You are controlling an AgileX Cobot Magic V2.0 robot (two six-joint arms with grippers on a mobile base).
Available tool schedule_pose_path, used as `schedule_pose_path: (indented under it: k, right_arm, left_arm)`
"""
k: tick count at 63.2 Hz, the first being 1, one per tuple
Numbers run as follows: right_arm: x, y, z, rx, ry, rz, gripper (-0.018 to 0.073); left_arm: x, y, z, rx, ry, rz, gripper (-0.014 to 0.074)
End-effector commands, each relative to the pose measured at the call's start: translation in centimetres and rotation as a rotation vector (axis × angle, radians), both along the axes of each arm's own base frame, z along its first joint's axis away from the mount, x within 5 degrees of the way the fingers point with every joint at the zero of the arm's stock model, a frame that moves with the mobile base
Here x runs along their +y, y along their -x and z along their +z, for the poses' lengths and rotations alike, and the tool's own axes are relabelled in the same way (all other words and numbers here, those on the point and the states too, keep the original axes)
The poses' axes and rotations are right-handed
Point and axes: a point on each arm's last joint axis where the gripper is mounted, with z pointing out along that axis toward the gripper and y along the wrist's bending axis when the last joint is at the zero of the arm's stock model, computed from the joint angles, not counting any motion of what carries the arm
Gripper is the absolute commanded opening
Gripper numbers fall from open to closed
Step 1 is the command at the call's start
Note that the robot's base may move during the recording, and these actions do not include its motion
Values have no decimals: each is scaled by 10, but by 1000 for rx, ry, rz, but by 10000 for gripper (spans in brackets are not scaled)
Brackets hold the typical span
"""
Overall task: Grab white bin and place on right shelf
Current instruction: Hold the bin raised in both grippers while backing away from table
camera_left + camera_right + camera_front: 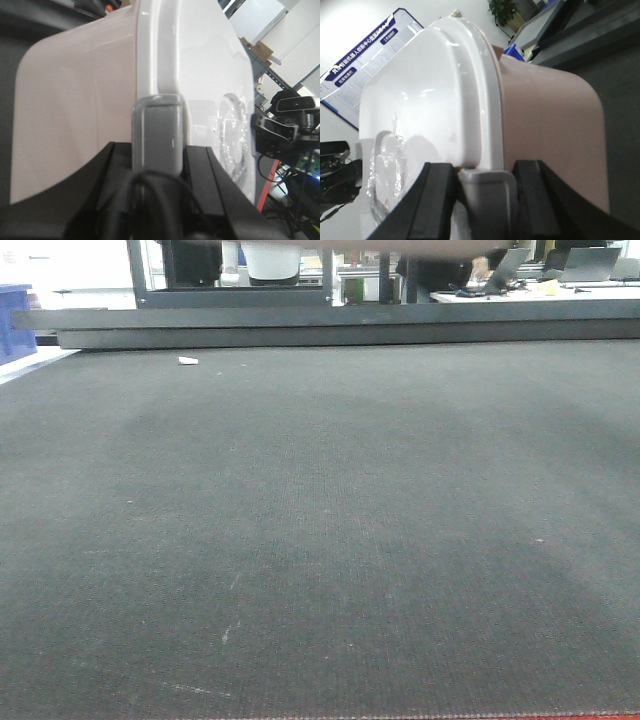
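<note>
White bin (75,115) is pinched at both ends, the left hand (157,150) and right hand (485,172) each closed on a grey clip (157,125), up off the dark counter (320,540), so grabbing looks done and the trip to the right shelf, not seen, is left.

Pale pinkish bin (555,120), white lid (420,95) on

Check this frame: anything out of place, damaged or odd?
Crinkled clear film is stuck on the lid of the white bin; a small white scrap lies on the dark mat, far left. Nothing else stands out.
</note>
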Motion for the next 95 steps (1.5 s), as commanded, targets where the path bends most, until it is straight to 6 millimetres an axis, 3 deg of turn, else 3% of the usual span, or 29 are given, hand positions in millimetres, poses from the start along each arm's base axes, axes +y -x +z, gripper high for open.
schedule_pose_path:
  k: [1, 9, 95]
  right_arm:
    - [29, 42, 34, -147, -75, 333, 62]
    - [29, 42, 34, -148, -78, 333, 62]
    - [25, 35, 34, -140, -81, 244, 62]
  left_arm:
    - [-29, 68, 43, -130, 81, -380, -126]
    - [-29, 75, 49, -141, 83, -383, -126]
    - [-29, 75, 48, -141, 81, -376, -126]
